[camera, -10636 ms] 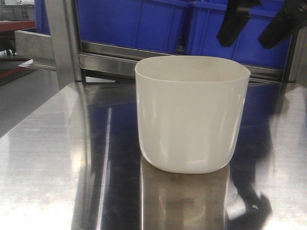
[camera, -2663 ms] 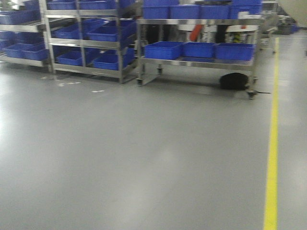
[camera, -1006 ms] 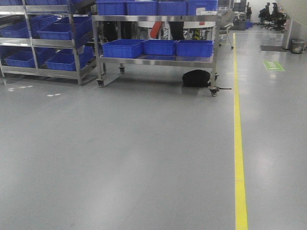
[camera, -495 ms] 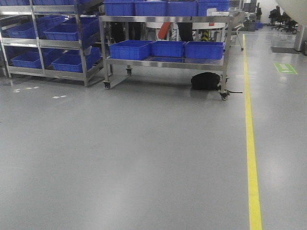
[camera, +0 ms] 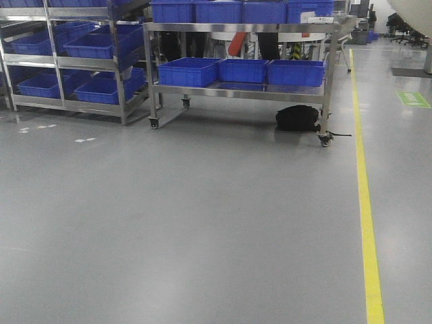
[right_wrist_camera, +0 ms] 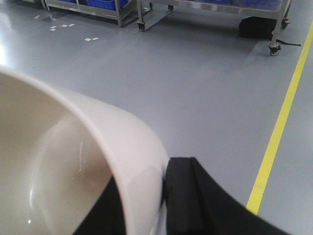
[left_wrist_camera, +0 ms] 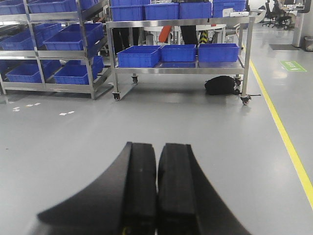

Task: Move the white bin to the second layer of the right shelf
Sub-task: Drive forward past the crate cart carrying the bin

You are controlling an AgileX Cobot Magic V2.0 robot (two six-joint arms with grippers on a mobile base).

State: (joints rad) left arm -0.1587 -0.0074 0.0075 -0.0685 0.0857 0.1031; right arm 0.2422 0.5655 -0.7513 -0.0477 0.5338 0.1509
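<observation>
— Location of the white bin (right_wrist_camera: 73,147)?
— Held above the grey floor (right_wrist_camera: 205,83). The right gripper (right_wrist_camera: 146,196) clamps its wall, one finger inside, one outside.
— Left gripper (left_wrist_camera: 157,186)?
— Fingers pressed together, holding nothing.

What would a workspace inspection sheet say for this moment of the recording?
Surface: grey floor, yellow line.
Job's things: white bin held by its wall; right shelf second layer cannot be identified.
Clutter: black bag under the wheeled rack; white floor marks.
Grippers: right gripper shut on white bin; left gripper shut, empty.
Cables: thin dark cord beside the bag.
Surroundings: steel racks holding blue crates.
</observation>
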